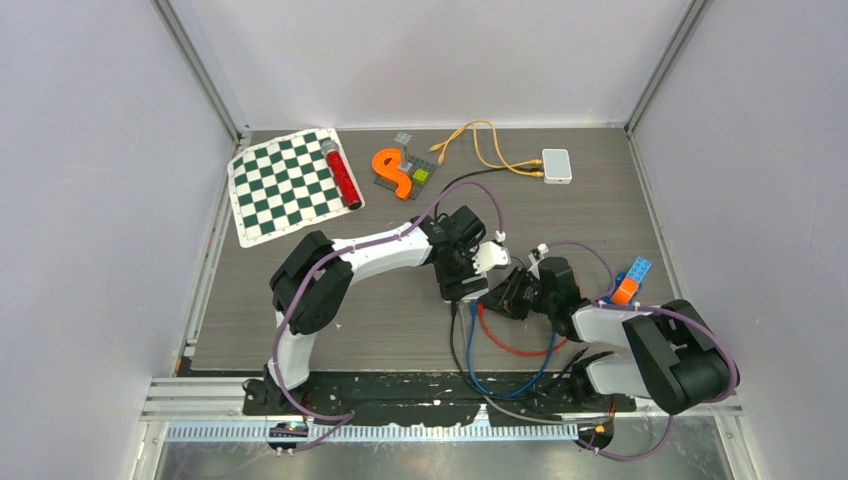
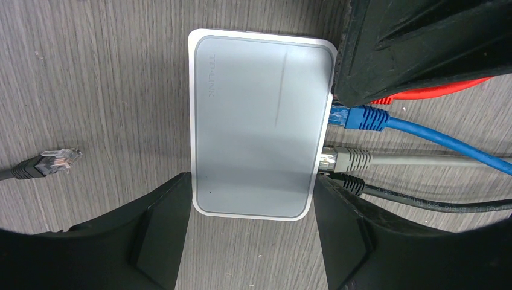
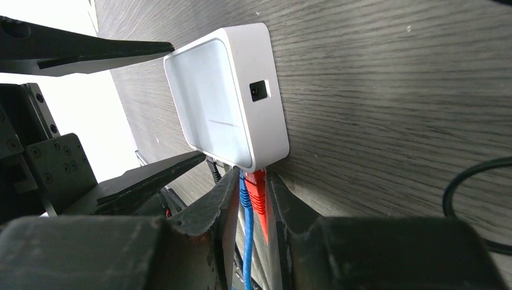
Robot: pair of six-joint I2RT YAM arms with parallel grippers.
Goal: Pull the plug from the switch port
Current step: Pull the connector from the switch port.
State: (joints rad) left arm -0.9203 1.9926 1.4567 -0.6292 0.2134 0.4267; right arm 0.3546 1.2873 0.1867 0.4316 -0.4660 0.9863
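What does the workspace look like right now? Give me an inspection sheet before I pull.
Surface: grey wood-grain table.
Job's things: TP-Link switch lying flat; red plug seated in its end port.
Clutter: checkered mat with red tube, orange S-shaped piece, toy bricks, second white switch, loose black plug.
Claws: left claw fingers against both sides of the switch; right claw straddles red plug, grip unclear.
Cables: blue plug, grey plug, thin black plug seated; orange cables at second switch.
Surroundings: white enclosure walls.
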